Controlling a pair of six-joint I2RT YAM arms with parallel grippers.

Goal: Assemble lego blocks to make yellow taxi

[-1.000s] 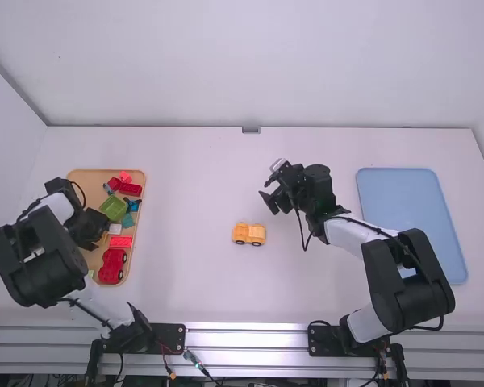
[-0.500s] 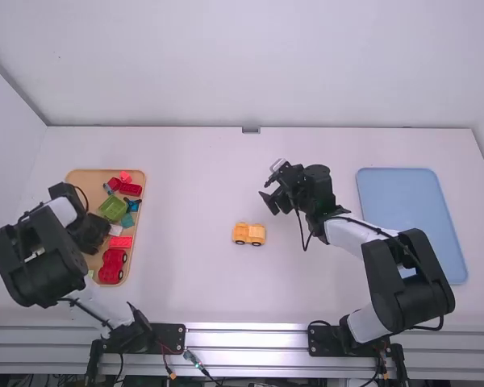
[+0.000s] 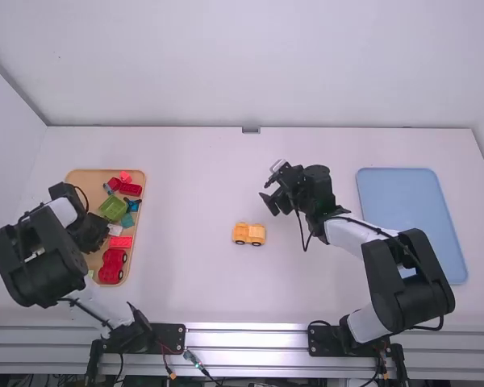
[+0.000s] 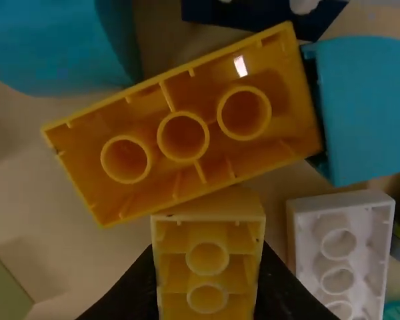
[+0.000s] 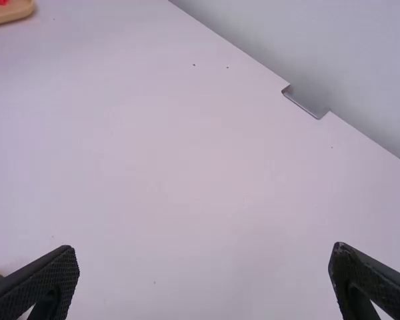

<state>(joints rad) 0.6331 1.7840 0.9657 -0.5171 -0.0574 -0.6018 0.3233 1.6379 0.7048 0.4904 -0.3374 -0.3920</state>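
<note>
In the high view the left gripper is down in the wooden tray. The left wrist view has that gripper shut on a small yellow block, held with its hollow underside showing. A longer yellow block lies upside down against it. On the table's middle stands a yellow-orange car with black wheels. My right gripper hangs beyond and to the right of the car; in the right wrist view this gripper is open, nothing between its fingers.
Around the held block lie a white block and teal pieces. The tray also holds red blocks and a green piece. A blue tray lies at the right, beside the right arm.
My left gripper has shifted slightly within the tray, and the white block near it has turned a little. The right arm and the car have kept still.
</note>
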